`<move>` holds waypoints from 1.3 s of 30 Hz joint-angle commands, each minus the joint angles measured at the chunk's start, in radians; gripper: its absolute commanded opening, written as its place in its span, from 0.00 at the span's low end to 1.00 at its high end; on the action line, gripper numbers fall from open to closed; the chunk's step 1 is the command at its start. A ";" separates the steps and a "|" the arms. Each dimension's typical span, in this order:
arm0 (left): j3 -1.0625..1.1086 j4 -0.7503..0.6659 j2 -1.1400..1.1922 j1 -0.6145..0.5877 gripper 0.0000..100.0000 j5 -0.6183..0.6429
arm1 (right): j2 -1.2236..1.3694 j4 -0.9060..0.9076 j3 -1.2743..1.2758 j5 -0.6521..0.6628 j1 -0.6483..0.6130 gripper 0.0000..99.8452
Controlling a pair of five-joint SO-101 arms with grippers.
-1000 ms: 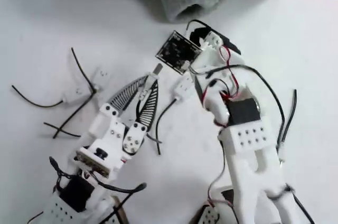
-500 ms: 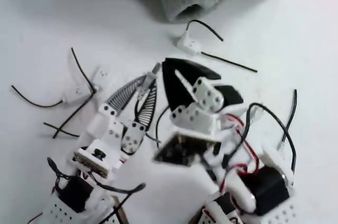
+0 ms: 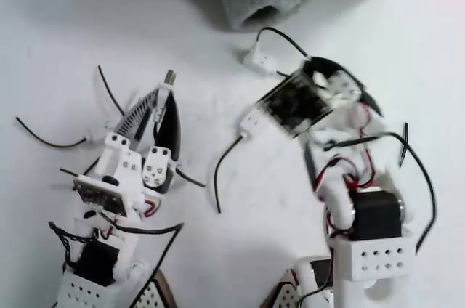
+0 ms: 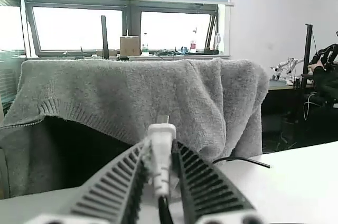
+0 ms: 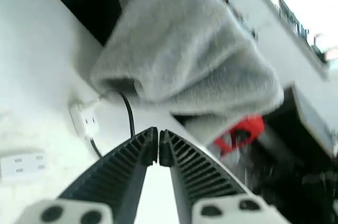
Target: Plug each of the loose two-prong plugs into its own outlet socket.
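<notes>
The left hand (image 4: 160, 152) was clamped on the small white plug (image 4: 160, 134), over the left half of the tabletop (image 3: 58, 46). Light, rigid and smooth, it likely needed gripping by its body, prongs free. The right hand (image 5: 158, 149) was closed, empty.

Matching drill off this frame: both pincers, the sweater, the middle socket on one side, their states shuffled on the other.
1. left pincer
2. right pincer
3. grey sweater
4. middle outlet socket

A. lying on the table
B. shut, holding nothing
C. draped beyond the table's far edge
D. shut on a white plug

Pairs: 1-D, 2-B, 3-C, 4-A
</notes>
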 commanded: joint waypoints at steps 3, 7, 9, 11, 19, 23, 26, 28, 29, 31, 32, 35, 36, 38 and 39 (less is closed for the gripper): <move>-0.183 -0.003 0.240 -0.013 0.02 -0.003 | 0.004 0.110 -0.018 -0.144 0.228 0.02; -0.387 0.005 0.584 -0.012 0.02 -0.008 | 0.004 0.186 -0.011 -0.207 0.326 0.02; -0.505 0.041 0.742 -0.012 0.02 -0.009 | 0.005 0.214 -0.006 -0.233 0.374 0.02; -0.651 0.147 0.889 -0.012 0.02 -0.009 | 0.004 0.231 0.009 -0.255 0.423 0.02; -1.197 0.559 1.346 0.025 0.02 -0.003 | 0.005 0.222 0.175 -0.334 0.604 0.02; -1.376 0.663 1.524 0.038 0.02 0.003 | 0.005 0.222 0.282 -0.377 0.633 0.02; -1.488 0.686 1.664 0.027 0.02 0.097 | 0.005 0.222 0.376 -0.377 0.628 0.02; -1.574 0.741 1.759 0.022 0.03 0.149 | 0.005 0.222 0.427 -0.377 0.628 0.02; -1.623 0.779 1.808 0.022 0.03 0.166 | 0.005 0.222 0.445 -0.376 0.631 0.02; -1.728 0.862 1.908 0.022 0.03 0.192 | 0.005 0.222 0.485 -0.376 0.634 0.02; -1.781 0.905 1.954 0.024 0.03 0.209 | 0.005 0.222 0.509 -0.376 0.630 0.02; -1.941 1.025 2.086 0.024 0.03 0.287 | 0.005 0.203 0.574 -0.376 0.630 0.02; -1.996 1.065 2.124 0.025 0.03 0.319 | 0.005 0.185 0.591 -0.376 0.634 0.02; -2.108 1.151 2.192 0.027 0.03 0.390 | 0.005 0.151 0.635 -0.376 0.636 0.02; -2.165 1.197 2.224 0.028 0.03 0.433 | 0.005 0.133 0.658 -0.376 0.636 0.02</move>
